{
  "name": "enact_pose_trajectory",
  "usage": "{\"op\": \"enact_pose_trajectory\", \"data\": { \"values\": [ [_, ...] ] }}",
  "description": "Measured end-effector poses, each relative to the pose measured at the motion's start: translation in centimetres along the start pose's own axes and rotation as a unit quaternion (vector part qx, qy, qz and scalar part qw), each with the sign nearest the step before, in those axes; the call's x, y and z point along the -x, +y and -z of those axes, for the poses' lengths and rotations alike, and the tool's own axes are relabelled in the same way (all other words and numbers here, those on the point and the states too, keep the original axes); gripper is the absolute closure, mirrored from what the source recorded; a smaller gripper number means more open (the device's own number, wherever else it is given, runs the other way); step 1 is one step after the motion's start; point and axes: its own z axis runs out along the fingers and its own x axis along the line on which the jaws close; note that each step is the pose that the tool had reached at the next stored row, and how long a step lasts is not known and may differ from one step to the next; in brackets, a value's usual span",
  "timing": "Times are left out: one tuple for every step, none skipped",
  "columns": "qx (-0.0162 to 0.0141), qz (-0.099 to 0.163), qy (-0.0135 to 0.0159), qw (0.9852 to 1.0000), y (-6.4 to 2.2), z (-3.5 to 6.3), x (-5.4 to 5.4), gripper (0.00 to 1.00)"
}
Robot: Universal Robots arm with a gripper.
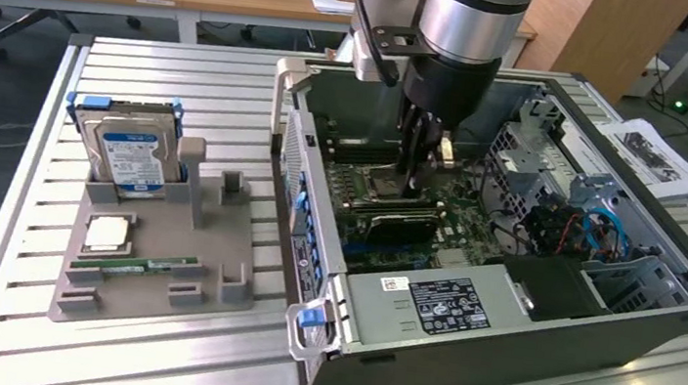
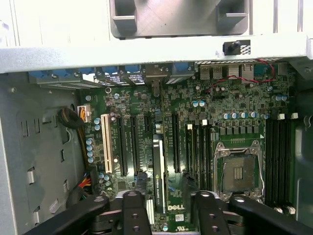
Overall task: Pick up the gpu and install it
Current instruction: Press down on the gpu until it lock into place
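"Inside the computer case (image 1: pixel 497 339) on the counter (image 1: pixel 166 358) — where was the gpu (image 1: pixel 386 225) relative to the pincer (image 1: pixel 419 177)?"

"Straight beneath it. The arm reached down into the case, and from the wrist the pincer (image 2: pixel 168 196) straddled the gpu (image 2: pixel 159 171), which stood on its edge on the motherboard (image 2: pixel 234 98)."

"And its long axis?"

"It ran parallel to the expansion slots. The card lay between the white slot (image 2: pixel 106 144) and the CPU socket (image 2: pixel 239 171), in line with one of the dark slots."

"Was it fully seated?"

"I couldn't say — the lower edge was hidden."

"Was the pincer clamped on it, or had it let go?"

"Not clamped, but whether it was closing or had let go, I couldn't tell. It bracketed the card, but contact wasn't visible."

"How did the card look?"

"It was thin and dark seen edge-on, with small white lettering along its top edge. From the exterior view it read as a flat black slab low over the green board."
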Motion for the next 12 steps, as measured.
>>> {"op": "enact_pose_trajectory", "data": {
  "values": [
    [0.0000, 0.000, 0.0000, 1.0000, 0.00, 0.00, 0.00, 0.56],
    [0.0000, 0.000, 0.0000, 1.0000, 0.00, 0.00, 0.00, 0.62],
    [0.0000, 0.000, 0.0000, 1.0000, 0.00, 0.00, 0.00, 0.68],
    [0.0000, 0.000, 0.0000, 1.0000, 0.00, 0.00, 0.00, 0.74],
    [0.0000, 0.000, 0.0000, 1.0000, 0.00, 0.00, 0.00, 0.74],
    [0.0000, 0.000, 0.0000, 1.0000, 0.00, 0.00, 0.00, 0.79],
    [0.0000, 0.000, 0.0000, 1.0000, 0.00, 0.00, 0.00, 0.85],
    [0.0000, 0.000, 0.0000, 1.0000, 0.00, 0.00, 0.00, 0.89],
    [0.0000, 0.000, 0.0000, 1.0000, 0.00, 0.00, 0.00, 0.89],
    [0.0000, 0.000, 0.0000, 1.0000, 0.00, 0.00, 0.00, 0.89],
    [0.0000, 0.000, 0.0000, 1.0000, 0.00, 0.00, 0.00, 0.89],
    [0.0000, 0.000, 0.0000, 1.0000, 0.00, 0.00, 0.00, 0.89]
  ]
}}
